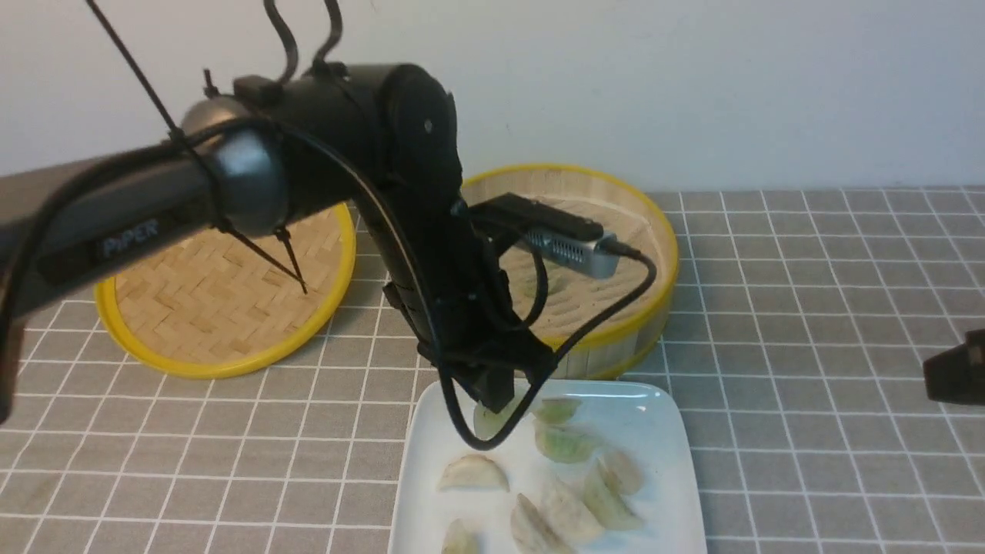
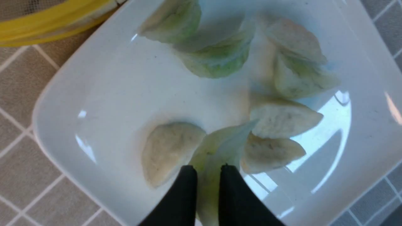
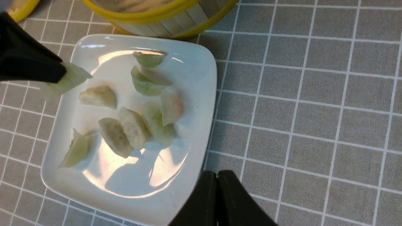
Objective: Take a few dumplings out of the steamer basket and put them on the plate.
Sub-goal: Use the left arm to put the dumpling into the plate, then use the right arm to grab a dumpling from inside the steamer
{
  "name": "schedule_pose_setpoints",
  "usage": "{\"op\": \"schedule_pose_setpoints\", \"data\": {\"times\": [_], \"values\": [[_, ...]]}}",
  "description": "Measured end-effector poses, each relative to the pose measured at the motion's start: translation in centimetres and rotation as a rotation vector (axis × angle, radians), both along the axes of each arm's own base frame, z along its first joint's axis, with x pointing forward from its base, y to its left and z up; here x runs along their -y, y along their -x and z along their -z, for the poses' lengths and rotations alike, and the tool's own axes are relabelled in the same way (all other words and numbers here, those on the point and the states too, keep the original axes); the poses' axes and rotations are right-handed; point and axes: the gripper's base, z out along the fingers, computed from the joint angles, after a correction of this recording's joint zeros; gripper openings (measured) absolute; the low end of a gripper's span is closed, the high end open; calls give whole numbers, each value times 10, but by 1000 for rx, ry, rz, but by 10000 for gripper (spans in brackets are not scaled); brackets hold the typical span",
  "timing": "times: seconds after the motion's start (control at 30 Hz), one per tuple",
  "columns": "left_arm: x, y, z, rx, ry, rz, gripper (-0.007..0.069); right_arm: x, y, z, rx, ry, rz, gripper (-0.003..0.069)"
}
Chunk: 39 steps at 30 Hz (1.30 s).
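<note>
While my left tool [image 2: 207, 171] is clamped on one pale green dumpling [image 2: 220, 144], it hangs just above the plate [image 2: 110, 94], at the lower centre of the front frame, near other dumplings [image 2: 282, 119] lying there. The steamer basket [image 1: 654, 223] stands just behind. My right tool [image 3: 217, 177] is pressed together, empty. My left arm [image 1: 92, 215] reads "PiPER".

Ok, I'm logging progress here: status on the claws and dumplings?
Left claw shut on pale green crescent dumpling, over glossy white square plate. Right claw shut, empty, aside. Several dumplings on plate; nothing in the way.
</note>
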Motion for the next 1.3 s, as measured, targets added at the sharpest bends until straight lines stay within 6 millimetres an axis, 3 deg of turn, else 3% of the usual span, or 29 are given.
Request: {"op": "schedule_pose_setpoints", "data": {"times": [0.2,0.33,0.4,0.5,0.57,0.6,0.63,0.67,0.73,0.77,0.8,0.87,1.03,1.1,1.2,1.23,1.3], "values": [[6,-11,33,-29,-24,-3,130,0,-3,-2,35,-9,15,-10],[8,-15,41,-27,-26,-6,316,-3,-13,-15,94,-22,-24,-10],[9,-17,38,-16,-21,-5,357,-7,-22,-26,119,-28,-50,-10],[9,-20,24,11,-14,-15,343,-18,-45,-38,118,-19,-110,-10],[1,-22,6,40,-17,-36,234,-33,-68,-37,87,12,-172,-10],[-1,-21,4,43,-17,-38,221,-35,-70,-38,89,14,-175,-10],[-14,-21,-15,75,-15,-63,116,-46,-87,-35,67,41,-198,-10],[-16,-20,-20,86,-12,-66,93,-49,-91,-32,55,48,-205,-10],[-40,-14,-55,131,10,-110,20,-64,-118,-24,26,78,-211,-8],[-44,-14,-58,132,11,-119,17,-64,-118,-24,26,78,-211,-8],[-61,-7,-82,173,33,-151,2,-73,-142,-16,16,102,-207,-5],[-82,8,-110,231,61,-193,-5,-81,-164,-8,9,118,-211,9],[-114,55,-147,308,99,-252,-5,-106,-213,16,12,133,-247,82],[-119,67,-152,325,109,-257,-5,-115,-226,21,27,140,-272,113],[-130,98,-157,345,126,-265,-5,-144,-256,49,33,170,-360,232],[-130,99,-157,345,127,-267,-5,-146,-256,53,23,172,-365,232],[-139,120,-155,348,123,-286,-5,-171,-274,84,-26,194,-434,351]]}}
